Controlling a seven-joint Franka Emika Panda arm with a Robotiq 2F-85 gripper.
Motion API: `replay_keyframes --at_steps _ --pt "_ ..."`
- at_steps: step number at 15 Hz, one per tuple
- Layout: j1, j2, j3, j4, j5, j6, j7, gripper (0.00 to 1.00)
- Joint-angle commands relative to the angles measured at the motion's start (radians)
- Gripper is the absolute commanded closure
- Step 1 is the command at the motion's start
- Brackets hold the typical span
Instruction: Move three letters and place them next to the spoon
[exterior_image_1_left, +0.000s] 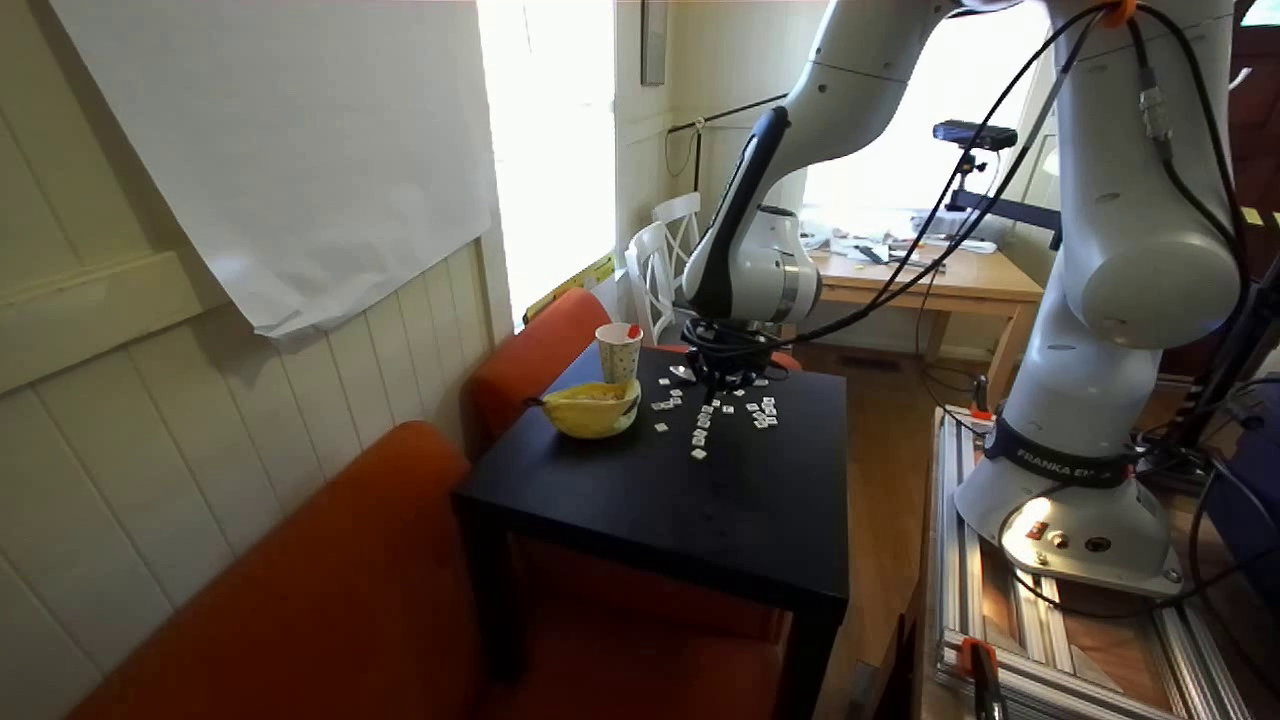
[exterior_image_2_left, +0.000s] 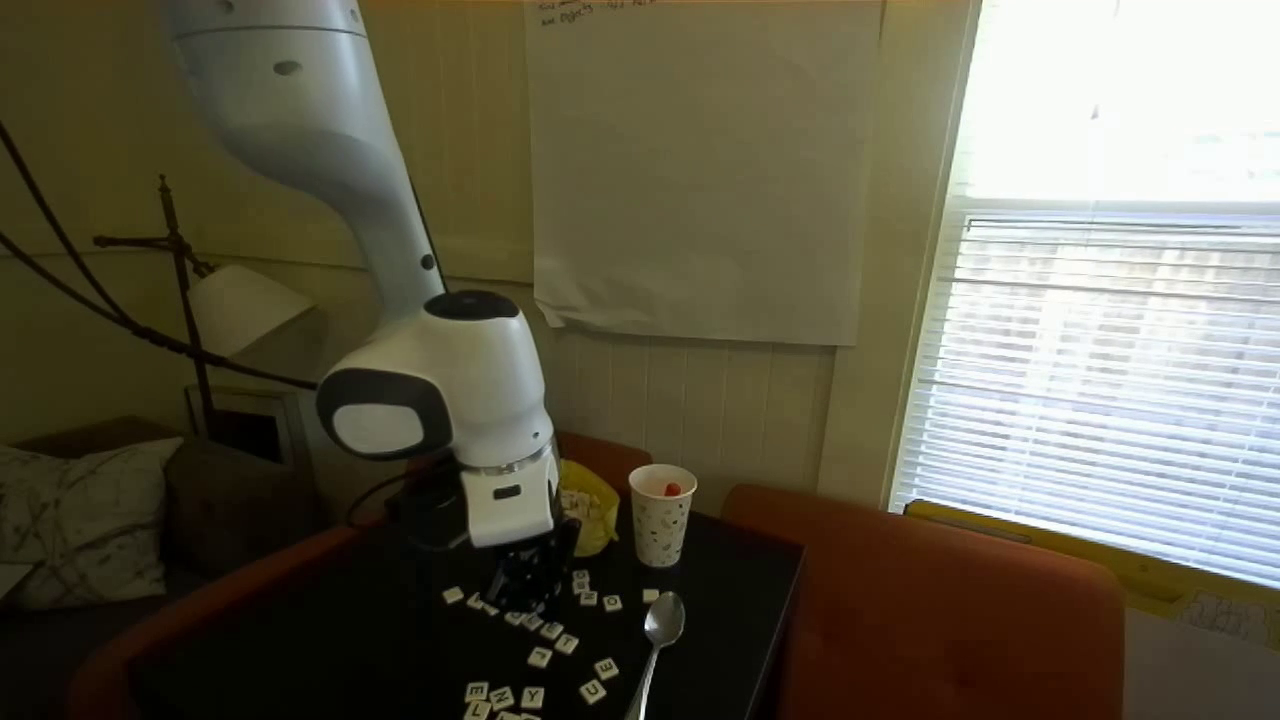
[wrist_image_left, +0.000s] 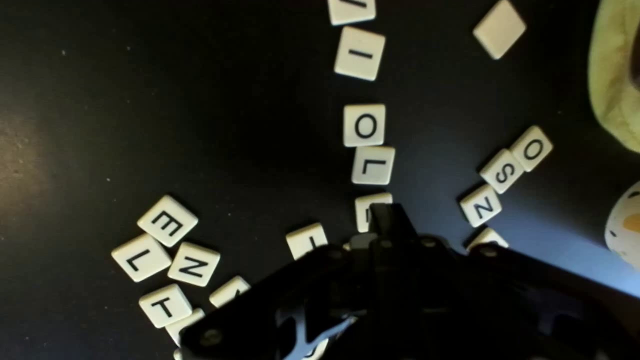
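The letters are small white square tiles with black letters, lying flat on the black table. A row of them runs under my gripper, with an O tile (wrist_image_left: 364, 117) and an L tile (wrist_image_left: 373, 175) just ahead of it in the wrist view. My gripper (wrist_image_left: 384, 207) is shut, its fingertips together over a partly hidden tile (wrist_image_left: 365, 220). No tile shows between the fingers; contact with the tile cannot be told. In both exterior views the gripper (exterior_image_1_left: 711, 392) (exterior_image_2_left: 522, 603) is low over the row. The metal spoon (exterior_image_2_left: 664, 620) lies right of the tiles, and also shows small (exterior_image_1_left: 683, 373).
A yellow bowl (exterior_image_1_left: 590, 418) (exterior_image_2_left: 592, 520) and a patterned paper cup (exterior_image_1_left: 618, 355) (exterior_image_2_left: 660, 520) stand near the tiles. Their edges show at the wrist view's right. More tiles (exterior_image_2_left: 502, 697) lie in a cluster on the black table (exterior_image_1_left: 650, 510). Orange seats (exterior_image_1_left: 400, 530) border the table.
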Motion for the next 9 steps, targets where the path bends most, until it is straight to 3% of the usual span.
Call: replay_keyframes --at_steps 1,9 --pt "-0.004 0.067 -0.007 0.034 -0.013 0.033 -0.013 0.98" --pt "-0.008 0.096 0.001 0.066 -0.011 0.046 -0.028 0.98"
